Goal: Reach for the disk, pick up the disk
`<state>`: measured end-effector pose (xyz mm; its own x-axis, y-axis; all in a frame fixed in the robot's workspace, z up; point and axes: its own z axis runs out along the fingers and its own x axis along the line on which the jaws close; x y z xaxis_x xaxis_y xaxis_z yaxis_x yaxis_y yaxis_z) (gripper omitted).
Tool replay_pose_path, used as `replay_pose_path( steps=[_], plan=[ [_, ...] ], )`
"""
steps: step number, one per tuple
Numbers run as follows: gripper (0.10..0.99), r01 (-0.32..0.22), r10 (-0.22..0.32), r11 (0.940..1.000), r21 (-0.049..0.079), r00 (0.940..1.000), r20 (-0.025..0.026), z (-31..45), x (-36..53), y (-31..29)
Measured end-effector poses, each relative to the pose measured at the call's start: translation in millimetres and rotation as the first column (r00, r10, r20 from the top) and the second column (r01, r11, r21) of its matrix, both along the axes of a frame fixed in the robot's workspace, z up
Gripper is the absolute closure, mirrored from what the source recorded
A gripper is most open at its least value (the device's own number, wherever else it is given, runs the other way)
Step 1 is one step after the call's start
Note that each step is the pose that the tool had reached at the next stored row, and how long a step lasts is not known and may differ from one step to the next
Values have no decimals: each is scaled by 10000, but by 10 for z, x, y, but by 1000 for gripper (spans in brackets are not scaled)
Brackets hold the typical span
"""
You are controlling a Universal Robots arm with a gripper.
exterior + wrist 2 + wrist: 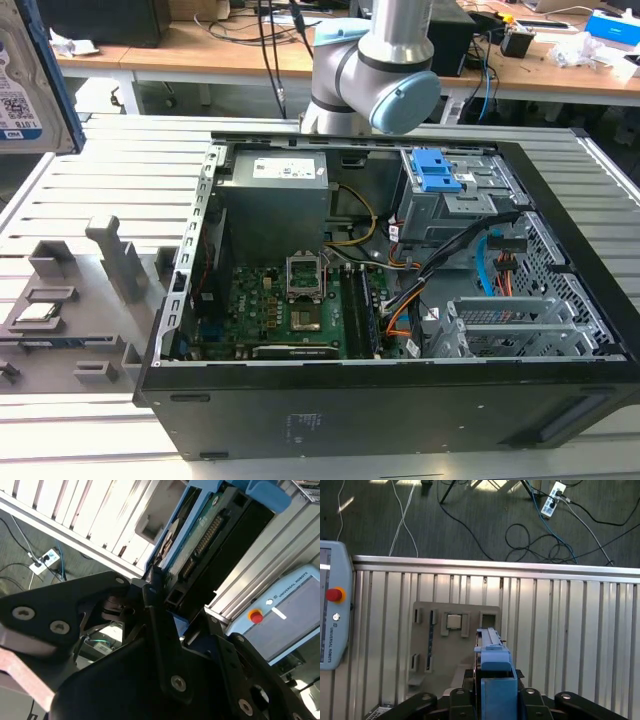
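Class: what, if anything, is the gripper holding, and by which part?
The gripper holds the disk; its jaws clamp one end, at the blue carrier frame.

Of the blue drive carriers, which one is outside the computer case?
The disk at the exterior view's left edge, label visible, clamped in the gripper; the other blue carriers sit in the drive bay of the computer case.

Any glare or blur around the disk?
Exterior view: the disk is soft, cut off at the frame edge; case evenly lit. Second wrist view: sunlit table slats blow out beside it. First wrist view: even light, sun patches on the floor.
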<state>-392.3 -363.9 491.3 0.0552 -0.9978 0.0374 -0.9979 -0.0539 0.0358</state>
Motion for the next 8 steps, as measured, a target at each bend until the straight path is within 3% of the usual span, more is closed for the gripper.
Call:
replay_pose_path(
  steps=[4,8],
  plan=[
    [718,1,-1,10000,0,10000,0,0,99,1],
    [718,0,0,10000,0,10000,0,0,257,1]
  ],
)
